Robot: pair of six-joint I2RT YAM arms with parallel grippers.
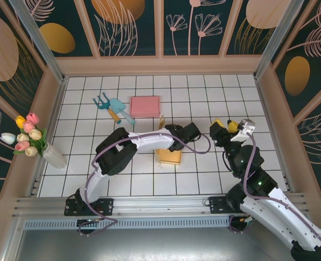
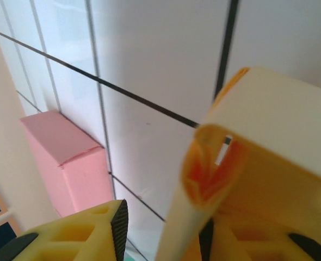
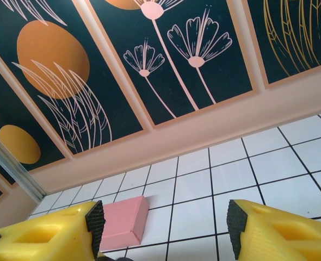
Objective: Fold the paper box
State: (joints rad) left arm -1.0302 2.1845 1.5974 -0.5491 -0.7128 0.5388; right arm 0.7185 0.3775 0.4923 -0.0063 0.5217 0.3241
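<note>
My left arm (image 1: 144, 140) reached across the white tiled table (image 1: 204, 92) to its middle, and my left jaws were there just above the orange paper box (image 1: 168, 156). The box lay on the table near the centre, a little toward my bases. In the left wrist view, one tall flap of this box stood up between my two yellow fingers (image 2: 79, 239). The jaws were apart: I saw a strip of table between the black pad (image 2: 119, 228) on one side and the flap. On the other side the flap was very near the finger, but I could not tell if they touched. The top of the flap was curled and a small slot was cut in it.

My right jaws were to the right of the box, well apart from it, raised over the table. They stood wide apart with nothing between them.

A closed pink box (image 1: 145, 106) lay farther back, and teal toy tools (image 1: 110, 104) just left of it.
</note>
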